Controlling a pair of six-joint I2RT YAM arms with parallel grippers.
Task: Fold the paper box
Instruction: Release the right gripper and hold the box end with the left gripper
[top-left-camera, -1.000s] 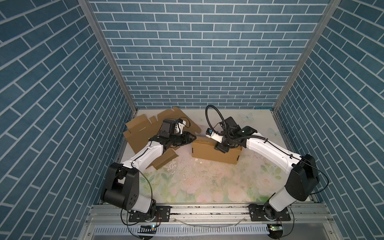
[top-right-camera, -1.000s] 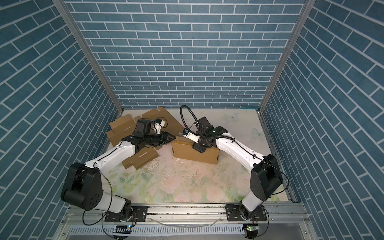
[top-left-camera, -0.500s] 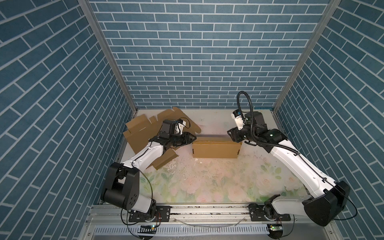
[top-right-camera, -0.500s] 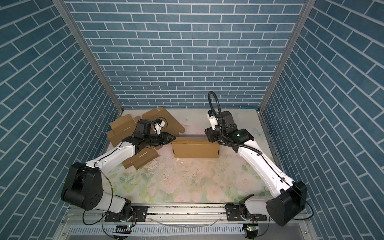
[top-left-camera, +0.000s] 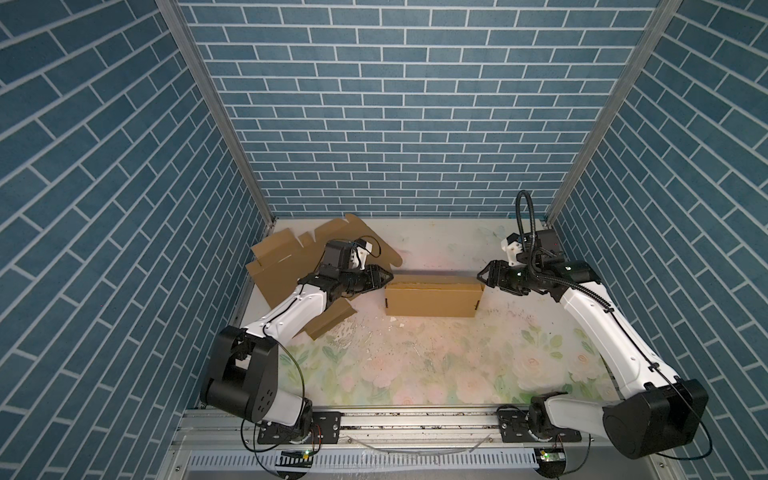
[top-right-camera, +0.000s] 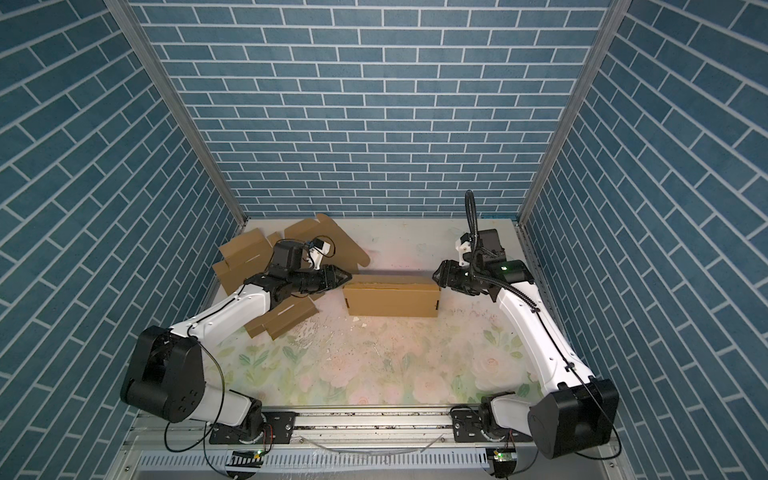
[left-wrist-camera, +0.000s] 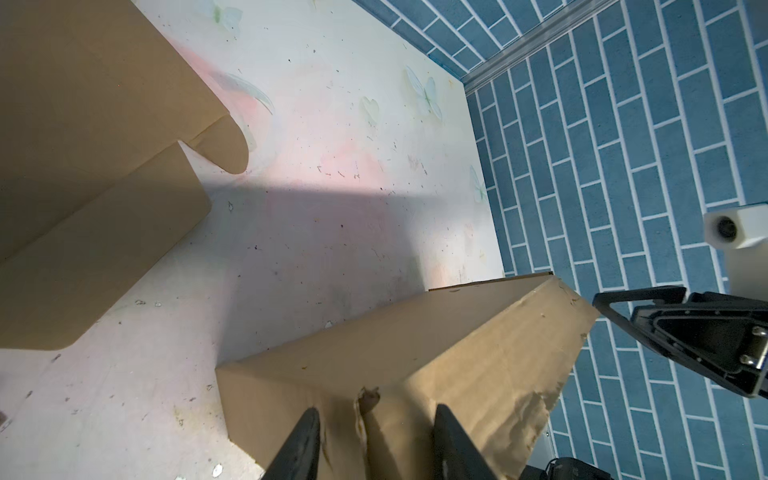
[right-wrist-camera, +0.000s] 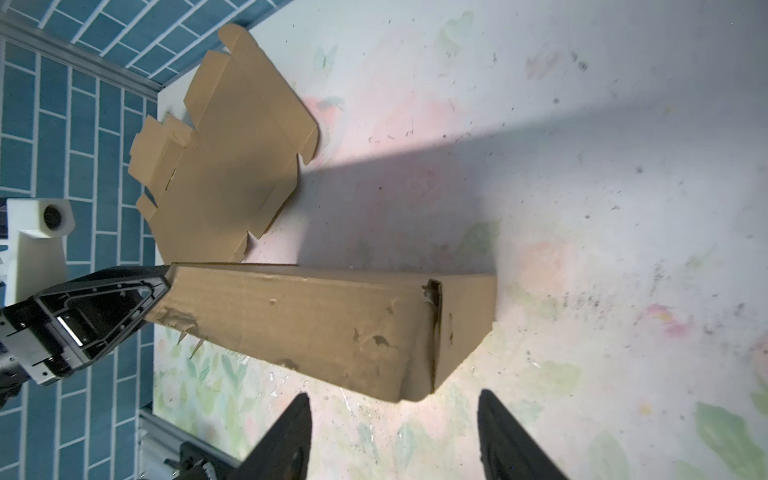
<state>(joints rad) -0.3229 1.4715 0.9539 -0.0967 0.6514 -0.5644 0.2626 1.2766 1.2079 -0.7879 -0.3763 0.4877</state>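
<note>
The brown folded paper box (top-left-camera: 432, 297) is showing matt, faintly ribbed cardboard, and its edges are looking rough and torn, with scuffed dents on the faces. The flat brown cardboard sheets (top-left-camera: 274, 266) are looking matt too, but smoother. The pale table top with printed flowers (top-left-camera: 415, 374) is looking smooth and a little worn, with crumbs and dark specks on it. The blue brick-pattern walls (top-left-camera: 395, 104) are appearing matt and slightly grainy. The grey metal corner posts (top-left-camera: 216, 112) are giving a dull brushed shine. The white plastic arm shells (top-left-camera: 291, 311) are gleaming softly, while the black fingers (left-wrist-camera: 299, 444) of the left gripper (left-wrist-camera: 376, 409) are looking like matt plastic.
</note>
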